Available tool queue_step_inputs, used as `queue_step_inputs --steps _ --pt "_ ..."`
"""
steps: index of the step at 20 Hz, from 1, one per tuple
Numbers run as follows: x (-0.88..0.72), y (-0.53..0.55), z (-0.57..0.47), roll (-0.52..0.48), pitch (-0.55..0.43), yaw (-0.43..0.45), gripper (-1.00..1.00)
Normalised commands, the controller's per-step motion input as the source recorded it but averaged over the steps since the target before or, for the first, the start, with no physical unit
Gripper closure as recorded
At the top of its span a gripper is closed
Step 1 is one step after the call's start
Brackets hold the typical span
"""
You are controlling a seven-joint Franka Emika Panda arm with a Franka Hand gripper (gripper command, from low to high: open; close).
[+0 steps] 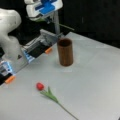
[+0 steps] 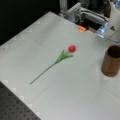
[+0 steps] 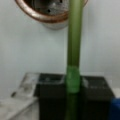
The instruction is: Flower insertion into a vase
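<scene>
While the gripper [image 1: 53, 18] hangs above the table's far edge in a front view, its dark fingers [image 3: 97, 92] are closed on a green stem [image 3: 74, 45] that runs out past the vase's rim in the wrist view. The vase [image 1: 65, 52] stands upright on the grey table [image 1: 95, 82], toward that far edge and just below the gripper. A red tulip [image 1: 51, 94] lies flat near the table's near edge, well apart from the vase.

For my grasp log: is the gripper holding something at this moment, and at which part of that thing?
Yes. The gripper is shut on a green flower stem, its jaws clamping it at a lighter green band. The stem points toward the vase.
</scene>
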Motion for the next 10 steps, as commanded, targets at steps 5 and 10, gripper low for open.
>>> queue_step_inputs --steps 5,10 --pt "-0.33 0.23 -0.04 0.047 0.038 -0.014 1.0" --pt "-0.24 0.01 -0.02 -0.055 0.117 0.149 1.0"
